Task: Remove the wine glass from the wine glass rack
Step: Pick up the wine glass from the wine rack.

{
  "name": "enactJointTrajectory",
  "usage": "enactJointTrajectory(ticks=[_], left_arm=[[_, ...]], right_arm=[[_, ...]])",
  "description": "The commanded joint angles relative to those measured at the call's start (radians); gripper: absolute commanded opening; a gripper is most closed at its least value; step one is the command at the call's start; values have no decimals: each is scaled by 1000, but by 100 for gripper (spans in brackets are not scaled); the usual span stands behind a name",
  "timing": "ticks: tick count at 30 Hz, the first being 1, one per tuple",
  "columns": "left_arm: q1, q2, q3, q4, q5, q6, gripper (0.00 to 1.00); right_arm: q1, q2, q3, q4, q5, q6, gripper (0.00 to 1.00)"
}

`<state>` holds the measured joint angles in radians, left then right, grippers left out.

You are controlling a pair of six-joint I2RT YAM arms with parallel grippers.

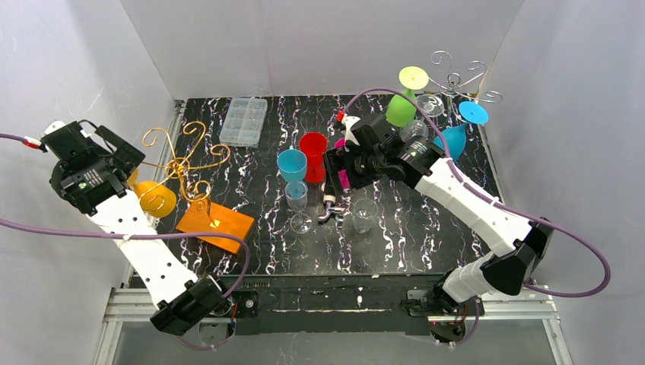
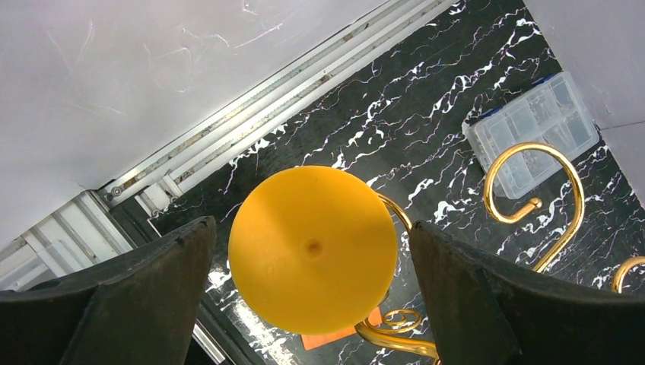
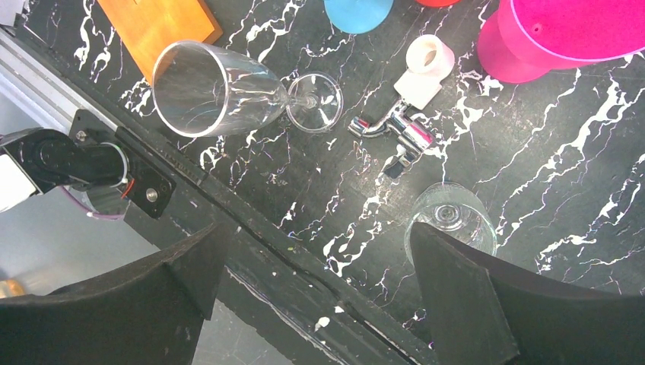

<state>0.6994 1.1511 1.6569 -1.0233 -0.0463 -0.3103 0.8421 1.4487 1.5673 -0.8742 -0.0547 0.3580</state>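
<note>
Only the left wrist view shows the released left tool [image 2: 312, 232] straddling the foot of the yellow wine glass [image 2: 304, 262], which hangs on the gold rack [image 1: 180, 166]. Right of the rack, the right tool [image 3: 316, 251] hangs released.

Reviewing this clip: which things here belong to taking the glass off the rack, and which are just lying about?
In the job:
yellow wine glass
gold rack holding it
left gripper, open either side of its foot

Lying about:
clear plastic box
red goblet
blue goblet
silver rack with other glasses
right gripper, open over the table
</note>
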Motion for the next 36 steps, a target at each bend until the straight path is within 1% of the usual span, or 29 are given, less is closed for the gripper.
enactJointTrajectory(ticks=[1, 9, 17, 23, 28, 36], left_arm=[[8, -3, -21, 11, -12, 9, 98], [8, -11, -44, 10, -7, 2, 92], [8, -16, -23, 2, 24, 1, 76], [8, -21, 24, -18, 46, 10, 66], [8, -22, 66, -38, 46, 14, 64], [8, 0, 71, -26, 46, 12, 63]], right_arm=[[3, 5, 37, 13, 7, -9, 98], [3, 6, 40, 17, 11, -7, 98], [3, -3, 34, 22, 16, -4, 98], [3, -11, 28, 21, 20, -4, 98], [3, -14, 25, 23, 19, -3, 98], [3, -17, 22, 20, 19, -5, 98]])
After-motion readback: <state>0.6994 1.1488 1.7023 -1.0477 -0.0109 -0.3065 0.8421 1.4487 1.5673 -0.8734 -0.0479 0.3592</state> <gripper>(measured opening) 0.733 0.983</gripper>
